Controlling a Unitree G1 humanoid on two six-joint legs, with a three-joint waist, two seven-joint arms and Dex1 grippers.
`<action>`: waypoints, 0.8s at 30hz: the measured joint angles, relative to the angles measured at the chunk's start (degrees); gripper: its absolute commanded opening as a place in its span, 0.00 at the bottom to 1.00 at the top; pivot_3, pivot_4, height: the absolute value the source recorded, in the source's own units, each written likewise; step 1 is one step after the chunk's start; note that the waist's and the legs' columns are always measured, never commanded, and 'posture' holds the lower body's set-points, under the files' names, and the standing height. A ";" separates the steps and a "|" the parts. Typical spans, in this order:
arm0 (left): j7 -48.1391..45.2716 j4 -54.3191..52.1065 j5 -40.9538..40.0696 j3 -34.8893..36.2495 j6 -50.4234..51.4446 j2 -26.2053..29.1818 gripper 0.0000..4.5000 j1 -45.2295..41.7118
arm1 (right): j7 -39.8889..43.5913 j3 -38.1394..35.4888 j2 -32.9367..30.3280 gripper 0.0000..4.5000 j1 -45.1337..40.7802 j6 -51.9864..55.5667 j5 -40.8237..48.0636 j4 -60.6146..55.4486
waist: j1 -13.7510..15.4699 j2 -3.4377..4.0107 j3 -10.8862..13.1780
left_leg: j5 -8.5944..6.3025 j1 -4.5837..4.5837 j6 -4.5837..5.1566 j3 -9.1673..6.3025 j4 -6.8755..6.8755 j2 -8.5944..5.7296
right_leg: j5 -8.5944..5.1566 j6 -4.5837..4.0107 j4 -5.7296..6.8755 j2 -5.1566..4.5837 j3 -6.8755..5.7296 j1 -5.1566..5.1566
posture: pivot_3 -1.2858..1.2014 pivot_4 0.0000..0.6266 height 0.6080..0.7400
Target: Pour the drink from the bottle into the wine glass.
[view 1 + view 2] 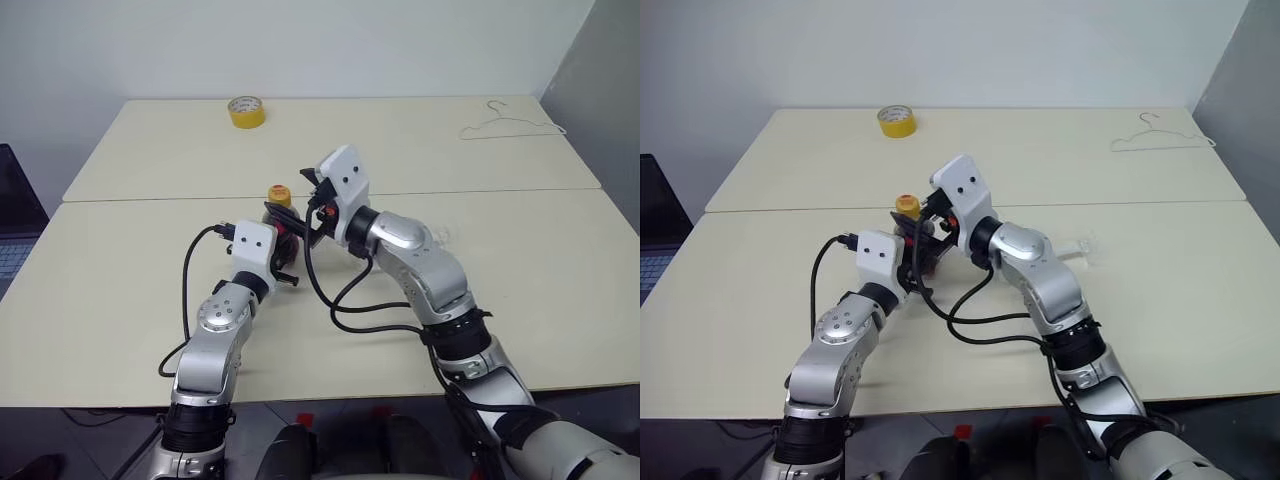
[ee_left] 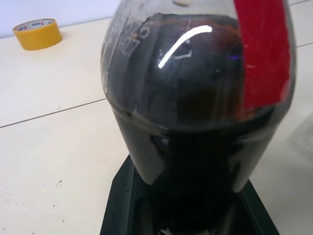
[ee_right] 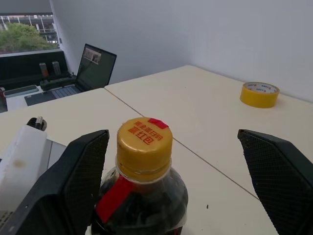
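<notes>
Right wrist view — bottle (image 3: 142, 196) capped, full, clamped by left tool (image 1: 284, 262); right tool (image 3: 173, 181) wide around cap (image 3: 145, 143). Uncapping, pouring outstanding.

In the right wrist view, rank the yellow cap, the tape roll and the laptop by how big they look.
1. Yellow cap, largest, though nearness to the camera inflates it.
2. Laptop, clearly larger than the tape roll.
3. Tape roll, smallest.
</notes>
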 measured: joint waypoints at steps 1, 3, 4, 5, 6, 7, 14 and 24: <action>0.00 0.00 0.00 0.01 0.00 0.03 0.14 0.00 | 0.00 -0.15 -0.06 1.00 0.00 0.00 0.00 0.10 | 0.00 0.00 0.00 | 0.00 0.00 0.00 0.00 0.00 0.00 | 0.00 0.00 0.00 0.00 0.00 0.00 | 0.52 0.24 1.00; -0.02 0.00 0.00 -0.01 0.00 0.02 0.14 -0.03 | 0.01 -0.37 -0.09 1.00 0.00 0.00 0.01 0.11 | -0.01 0.00 0.00 | 0.00 0.00 0.00 0.00 0.00 0.00 | 0.00 0.00 0.00 0.00 0.00 0.00 | 0.52 0.24 1.00; -0.02 0.00 0.00 -0.02 0.00 0.02 0.14 -0.06 | 0.00 -0.40 -0.09 1.00 0.01 0.00 0.01 0.11 | -0.01 0.00 0.00 | 0.00 0.00 0.00 0.00 0.00 0.00 | 0.00 0.00 0.00 0.00 0.00 0.00 | 0.52 0.24 1.00; -0.02 0.00 0.00 -0.02 0.00 0.02 0.14 -0.06 | 0.00 -0.40 -0.09 1.00 0.01 0.00 0.01 0.11 | -0.01 0.00 0.00 | 0.00 0.00 0.00 0.00 0.00 0.01 | 0.00 0.00 0.00 0.00 0.00 0.00 | 0.52 0.24 1.00; -0.03 0.00 0.00 -0.02 0.00 0.02 0.14 -0.06 | -0.01 -0.44 -0.09 1.00 0.01 0.00 0.02 0.11 | -0.01 0.00 0.00 | 0.00 0.00 0.00 0.00 0.00 0.01 | 0.00 0.00 0.00 0.00 0.00 0.00 | 0.52 0.24 1.00; -0.04 0.00 0.00 -0.02 0.00 0.02 0.14 -0.06 | -0.02 -0.44 -0.10 1.00 0.02 0.00 0.02 0.11 | -0.01 0.00 0.00 | 0.00 0.00 0.00 0.00 0.00 0.00 | 0.00 0.00 0.00 0.00 0.00 0.00 | 0.52 0.24 1.00; -0.15 0.11 0.00 -0.36 0.00 0.01 0.14 -0.07 | 0.08 -0.47 -1.47 1.00 0.53 0.16 0.09 -0.60 | -0.01 0.00 0.00 | 0.00 0.00 0.00 0.00 0.00 0.00 | 0.00 0.00 0.00 0.00 0.01 0.00 | 0.52 0.24 1.00; -0.04 0.47 -0.03 -0.84 -0.02 0.12 0.14 -0.17 | 0.59 -2.31 -6.49 1.00 3.66 2.64 1.28 -5.61 | 0.12 0.00 0.00 | 0.00 0.00 0.00 0.00 0.00 -0.01 | 0.00 0.00 -0.01 0.00 0.00 0.03 | 0.52 0.24 1.00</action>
